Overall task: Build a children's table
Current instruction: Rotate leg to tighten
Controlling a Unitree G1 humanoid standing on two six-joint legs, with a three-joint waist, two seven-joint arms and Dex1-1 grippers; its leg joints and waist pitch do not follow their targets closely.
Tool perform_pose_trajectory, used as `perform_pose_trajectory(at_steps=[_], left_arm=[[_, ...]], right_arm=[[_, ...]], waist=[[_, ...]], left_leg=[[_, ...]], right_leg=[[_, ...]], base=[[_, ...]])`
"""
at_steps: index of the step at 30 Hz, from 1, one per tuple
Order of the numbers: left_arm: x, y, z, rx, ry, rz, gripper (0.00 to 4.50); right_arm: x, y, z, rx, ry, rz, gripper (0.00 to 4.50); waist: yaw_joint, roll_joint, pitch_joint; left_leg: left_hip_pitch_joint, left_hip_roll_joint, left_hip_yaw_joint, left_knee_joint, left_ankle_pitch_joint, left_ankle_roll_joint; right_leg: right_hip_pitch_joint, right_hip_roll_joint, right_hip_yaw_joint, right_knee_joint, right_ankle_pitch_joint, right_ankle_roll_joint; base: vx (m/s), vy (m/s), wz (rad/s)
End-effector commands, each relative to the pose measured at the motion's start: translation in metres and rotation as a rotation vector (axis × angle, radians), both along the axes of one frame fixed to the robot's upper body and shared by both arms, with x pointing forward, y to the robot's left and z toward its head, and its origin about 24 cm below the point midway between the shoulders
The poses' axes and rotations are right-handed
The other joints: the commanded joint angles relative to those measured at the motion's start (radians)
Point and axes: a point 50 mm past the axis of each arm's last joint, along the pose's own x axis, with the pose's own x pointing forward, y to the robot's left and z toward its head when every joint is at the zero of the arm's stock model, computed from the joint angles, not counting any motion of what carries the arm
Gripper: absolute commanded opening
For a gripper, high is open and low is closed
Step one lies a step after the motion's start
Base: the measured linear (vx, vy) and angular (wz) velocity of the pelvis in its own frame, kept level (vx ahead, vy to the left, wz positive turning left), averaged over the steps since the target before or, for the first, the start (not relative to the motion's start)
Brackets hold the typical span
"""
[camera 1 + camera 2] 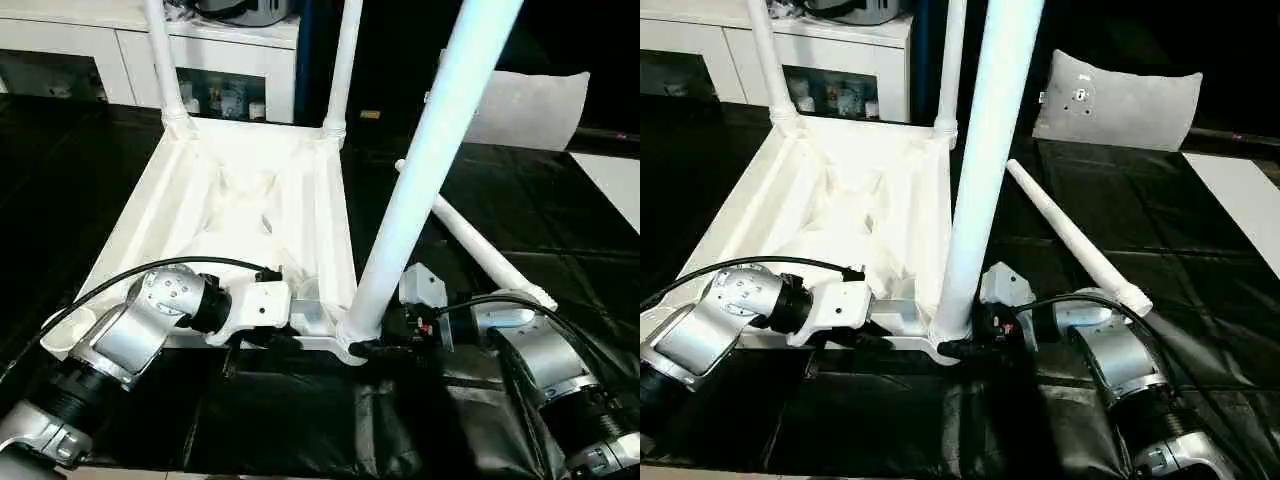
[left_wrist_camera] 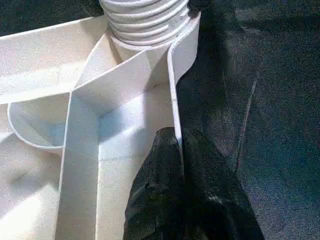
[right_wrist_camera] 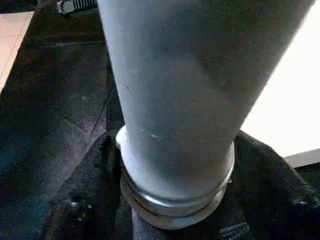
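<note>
Black fingers (image 3: 280, 180) of right gripper (image 1: 385, 335) flanking base collar of third leg (image 1: 425, 170); whether squeezing it, cannot tell. Leg standing between jaws, long axis rising steeply away, tilting slightly. Left gripper (image 2: 180, 165) pinching thin rim wall of table top (image 1: 200, 210), jaws closed on it just beside same corner socket. Fourth leg (image 1: 1070, 235) lying loose on black cloth beyond right gripper, nearer right arm, long axis running away from its jaws. Judgement: right arm reaching it next.
</note>
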Motion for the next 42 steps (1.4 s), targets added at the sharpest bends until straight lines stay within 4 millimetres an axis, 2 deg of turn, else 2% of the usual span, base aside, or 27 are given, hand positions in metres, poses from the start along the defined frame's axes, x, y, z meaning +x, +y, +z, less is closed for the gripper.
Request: perform_pose_trajectory(at_steps=[1, 7, 9, 10, 11, 13, 16, 17, 18, 19, 20, 21, 23, 24, 25, 29, 30, 32, 36, 37, 42], left_arm=[[-0.004, -0.005, -0.003, 0.039, 0.007, -0.071, 0.00], [-0.004, -0.004, -0.003, 0.019, 0.019, -0.057, 0.00], [-0.006, -0.005, -0.003, -0.008, 0.035, -0.017, 0.00], [-0.007, -0.007, -0.004, -0.044, 0.058, 0.052, 0.00], [-0.007, -0.007, -0.004, -0.044, 0.058, 0.052, 0.00], [-0.009, -0.011, -0.004, -0.080, 0.078, 0.111, 0.00], [-0.011, -0.016, -0.003, -0.114, 0.092, 0.171, 0.00], [-0.012, -0.026, -0.003, -0.167, 0.102, 0.272, 0.00], [-0.012, -0.032, -0.002, -0.196, 0.105, 0.333, 0.00], [-0.012, -0.038, -0.002, -0.216, 0.106, 0.381, 0.00], [-0.012, -0.043, -0.002, -0.227, 0.104, 0.420, 0.00], [-0.012, -0.049, -0.002, -0.239, 0.101, 0.462, 0.00], [-0.011, -0.062, 0.000, -0.271, 0.098, 0.542, 0.00], [-0.011, -0.065, 0.000, -0.282, 0.098, 0.560, 0.00], [-0.010, -0.071, 0.001, -0.295, 0.091, 0.577, 0.00], [-0.008, -0.085, 0.005, -0.310, 0.056, 0.570, 0.00], [-0.008, -0.084, 0.005, -0.304, 0.053, 0.574, 0.00], [-0.006, -0.079, 0.005, -0.277, 0.031, 0.584, 0.00], [-0.004, -0.067, 0.003, -0.223, 0.001, 0.582, 0.00], [-0.004, -0.059, 0.002, -0.207, -0.005, 0.575, 0.00], [-0.005, -0.046, 0.000, -0.181, -0.004, 0.521, 0.00]], right_arm=[[0.004, -0.001, 0.005, 0.005, -0.018, -0.001, 2.84], [0.000, -0.001, 0.002, 0.033, 0.019, 0.004, 2.75], [-0.003, 0.001, 0.001, 0.064, 0.048, -0.009, 2.75], [-0.006, 0.007, -0.001, 0.103, 0.091, -0.050, 2.75], [-0.006, 0.007, -0.001, 0.103, 0.091, -0.050, 2.74], [-0.007, 0.013, -0.004, 0.121, 0.112, -0.103, 2.74], [-0.005, 0.021, -0.008, 0.134, 0.121, -0.177, 2.74], [-0.001, 0.036, -0.013, 0.160, 0.119, -0.287, 2.74], [0.002, 0.045, -0.015, 0.175, 0.130, -0.358, 2.74], [0.004, 0.054, -0.016, 0.192, 0.146, -0.408, 2.74], [0.006, 0.061, -0.016, 0.210, 0.163, -0.443, 2.74], [0.009, 0.069, -0.015, 0.233, 0.180, -0.497, 2.74], [0.016, 0.081, -0.015, 0.258, 0.205, -0.611, 2.74], [0.017, 0.084, -0.015, 0.258, 0.205, -0.633, 2.74], [0.020, 0.087, -0.016, 0.243, 0.200, -0.662, 2.74], [0.023, 0.092, -0.018, 0.205, 0.174, -0.683, 2.74], [0.024, 0.092, -0.017, 0.205, 0.171, -0.686, 3.09], [0.025, 0.088, -0.016, 0.212, 0.154, -0.705, 3.44], [0.027, 0.077, -0.015, 0.207, 0.116, -0.725, 3.65], [0.026, 0.069, -0.014, 0.210, 0.091, -0.716, 3.88], [0.020, 0.051, -0.010, 0.213, 0.043, -0.638, 4.26]], waist=[[-0.004, 0.005, -0.060], [-0.004, 0.004, -0.062], [-0.005, -0.001, -0.062], [-0.005, 0.003, -0.058], [-0.005, 0.003, -0.059], [-0.009, 0.005, -0.057], [-0.018, 0.003, -0.050], [-0.023, 0.009, -0.047], [-0.035, 0.004, -0.044], [-0.048, 0.008, -0.043], [-0.061, 0.005, -0.042], [-0.067, 0.004, -0.042], [-0.084, 0.005, -0.043], [-0.088, 0.004, -0.043], [-0.090, 0.004, -0.045], [-0.092, -0.001, -0.045], [-0.092, 0.000, -0.043], [-0.090, 0.003, -0.045], [-0.087, 0.007, -0.048], [-0.087, 0.006, -0.048], [-0.069, 0.006, -0.052]], left_leg=[[0.014, 0.043, -0.008, -0.071, -0.191, 0.018], [0.014, 0.044, -0.008, -0.070, -0.177, 0.020], [0.013, 0.043, -0.006, -0.069, -0.171, 0.023], [0.013, 0.043, -0.006, -0.070, -0.167, 0.024], [0.012, 0.045, -0.006, -0.071, -0.165, 0.022], [0.013, 0.044, -0.007, -0.073, -0.185, 0.013], [0.013, 0.041, -0.012, -0.078, -0.253, -0.007], [0.012, 0.041, -0.013, -0.079, -0.262, -0.016], [0.006, 0.039, -0.017, -0.082, -0.287, -0.027], [0.007, 0.038, -0.021, -0.082, -0.318, -0.044], [0.004, 0.033, -0.027, -0.081, -0.343, -0.047], [0.004, 0.033, -0.029, -0.081, -0.348, -0.048], [-0.002, 0.033, -0.032, -0.081, -0.345, -0.042], [0.000, 0.031, -0.032, -0.079, -0.353, -0.039], [0.008, 0.029, -0.031, -0.073, -0.365, -0.035], [0.012, 0.029, -0.026, -0.070, -0.372, -0.011], [0.011, 0.029, -0.026, -0.071, -0.369, -0.009], [0.006, 0.033, -0.027, -0.076, -0.351, -0.007], [0.007, 0.034, -0.025, -0.076, -0.342, -0.006], [0.004, 0.033, -0.024, -0.077, -0.333, -0.004], [0.003, 0.036, -0.016, -0.075, -0.268, 0.011]], right_leg=[[0.044, -0.075, 0.047, -0.068, -0.232, -0.199], [0.045, -0.075, 0.047, -0.065, -0.213, -0.202], [0.046, -0.074, 0.047, -0.064, -0.205, -0.205], [0.045, -0.074, 0.048, -0.063, -0.200, -0.207], [0.046, -0.075, 0.048, -0.062, -0.193, -0.211], [0.044, -0.074, 0.047, -0.066, -0.231, -0.203], [0.040, -0.074, 0.045, -0.080, -0.360, -0.170], [0.038, -0.074, 0.046, -0.079, -0.377, -0.164], [0.039, -0.074, 0.043, -0.086, -0.430, -0.151], [0.034, -0.075, 0.040, -0.091, -0.490, -0.134], [0.035, -0.077, 0.034, -0.100, -0.563, -0.105], [0.034, -0.078, 0.035, -0.103, -0.579, -0.095], [0.033, -0.077, 0.033, -0.106, -0.569, -0.087], [0.030, -0.075, 0.032, -0.109, -0.574, -0.082], [0.024, -0.074, 0.033, -0.113, -0.572, -0.081], [0.017, -0.070, 0.036, -0.114, -0.523, -0.087], [0.018, -0.069, 0.036, -0.112, -0.512, -0.090], [0.024, -0.068, 0.037, -0.105, -0.456, -0.103], [0.025, -0.069, 0.040, -0.099, -0.395, -0.128], [0.027, -0.068, 0.040, -0.097, -0.378, -0.133], [0.032, -0.067, 0.044, -0.089, -0.289, -0.156]], base=[[0.000, 0.000, 0.00], [0.000, 0.000, 0.00], [0.000, 0.000, 0.00], [0.000, 0.000, 0.00], [0.000, 0.000, 0.00], [0.000, 0.000, 0.00], [0.000, 0.000, 0.00], [0.000, 0.000, 0.00], [0.000, 0.000, 0.00], [-0.053, 0.007, -0.12], [0.000, 0.000, 0.00], [0.000, 0.000, 0.00], [0.000, 0.000, 0.00], [0.000, 0.000, 0.00], [0.000, 0.000, 0.00], [0.000, 0.000, 0.00], [0.000, 0.000, 0.00], [0.000, 0.000, 0.00], [0.000, 0.000, 0.00], [0.000, 0.000, 0.00], [0.000, 0.000, 0.00]])
